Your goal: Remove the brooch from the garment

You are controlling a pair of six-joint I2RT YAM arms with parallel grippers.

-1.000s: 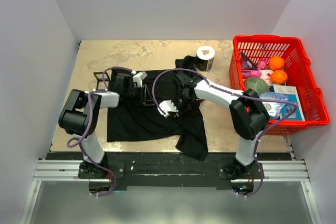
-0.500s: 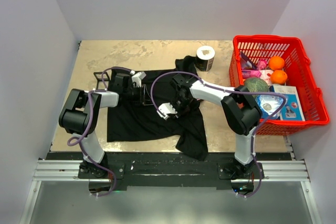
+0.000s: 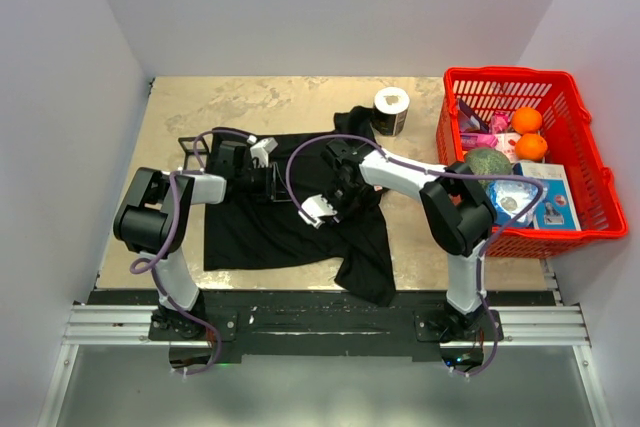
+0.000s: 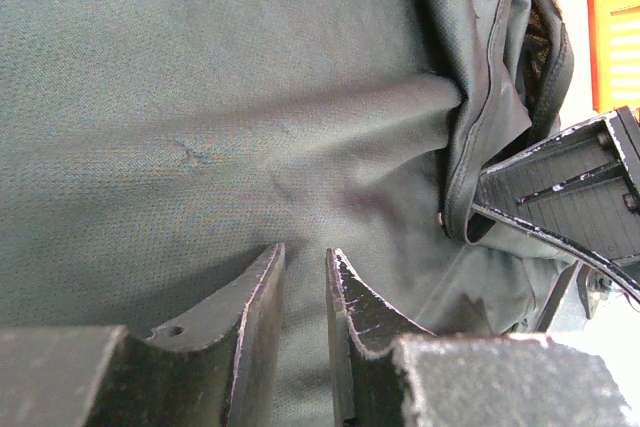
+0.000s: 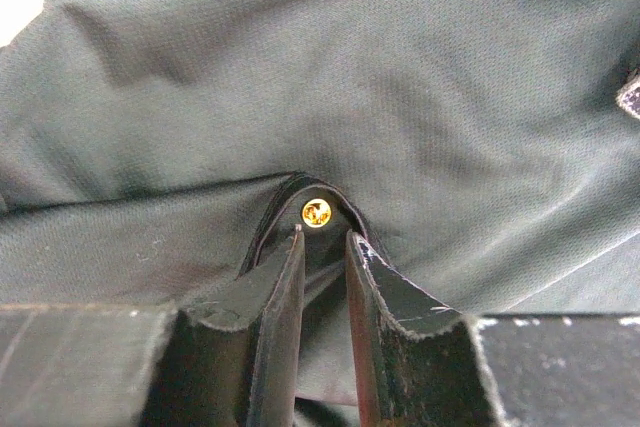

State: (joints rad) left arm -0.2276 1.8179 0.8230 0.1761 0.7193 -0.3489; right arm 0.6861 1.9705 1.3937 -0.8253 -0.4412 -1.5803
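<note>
Garment (image 3: 265,232): a black T-shirt lay spread on the worktop (image 3: 200,107).
Left claw (image 4: 304,252): its fingers stood a narrow slit apart over smooth cloth, with nothing visibly pinched.
Brooch (image 5: 316,213): a small, round, shiny gold disc sat under a raised dark fold of the garment.
Right claw (image 5: 323,235): it was slightly parted, with its tips just short of the brooch and straddling that fold.
</note>
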